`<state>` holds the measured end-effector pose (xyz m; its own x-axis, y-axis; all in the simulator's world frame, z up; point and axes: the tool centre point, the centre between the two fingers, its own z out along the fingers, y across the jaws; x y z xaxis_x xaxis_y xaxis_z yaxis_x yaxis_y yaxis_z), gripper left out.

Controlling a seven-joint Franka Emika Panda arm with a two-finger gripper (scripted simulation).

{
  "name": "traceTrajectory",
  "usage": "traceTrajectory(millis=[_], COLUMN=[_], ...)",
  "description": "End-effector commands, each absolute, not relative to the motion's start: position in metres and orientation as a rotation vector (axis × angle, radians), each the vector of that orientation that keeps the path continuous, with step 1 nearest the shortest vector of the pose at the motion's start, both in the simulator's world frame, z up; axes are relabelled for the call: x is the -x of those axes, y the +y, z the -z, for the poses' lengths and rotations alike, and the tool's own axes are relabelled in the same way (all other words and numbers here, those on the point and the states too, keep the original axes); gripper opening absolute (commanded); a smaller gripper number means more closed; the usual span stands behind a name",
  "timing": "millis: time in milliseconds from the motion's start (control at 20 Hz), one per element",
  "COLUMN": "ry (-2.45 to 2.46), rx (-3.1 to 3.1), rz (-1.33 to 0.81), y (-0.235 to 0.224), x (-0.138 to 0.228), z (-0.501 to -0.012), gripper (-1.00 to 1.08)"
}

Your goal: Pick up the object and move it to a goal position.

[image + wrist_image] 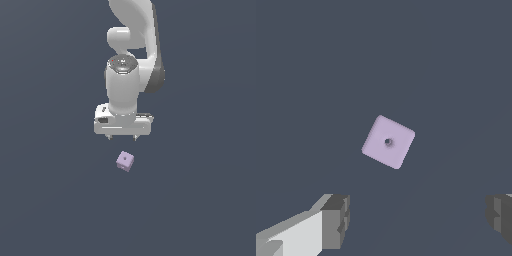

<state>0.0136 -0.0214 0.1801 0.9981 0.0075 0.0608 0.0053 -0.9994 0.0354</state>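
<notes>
The object is a small pale lilac-purple cube [125, 161] with a tiny dark dot on its upper face, lying on the dark grey surface, turned at an angle. It also shows in the wrist view [388, 142], alone and untouched. My white gripper [122, 137] hangs above and a little behind the cube, pointing down, with its two short fingertips spread wide. In the wrist view the gripper [418, 220] is open and empty, its grey pads [336, 220] far apart, and the cube lies apart from them, not between them.
A plain dark grey surface [50, 200] fills both views. The white arm [132, 50] rises above the gripper toward the top of the exterior view. No other objects or goal marker show.
</notes>
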Motion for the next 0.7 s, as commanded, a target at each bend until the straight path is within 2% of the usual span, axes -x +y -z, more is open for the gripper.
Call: traceTrajectory(millis=[0, 450, 650], ry=[0.01, 0.073, 0.077], rx=[-3.105, -3.119, -3.119], rz=[-0.095, -0.099, -0.1], y=[-0.021, 0.015, 0.017], x=[-0.014, -0.012, -0.011], z=[-0.18, -0.178, -0.178], gripper=[1.0, 1.0, 1.0])
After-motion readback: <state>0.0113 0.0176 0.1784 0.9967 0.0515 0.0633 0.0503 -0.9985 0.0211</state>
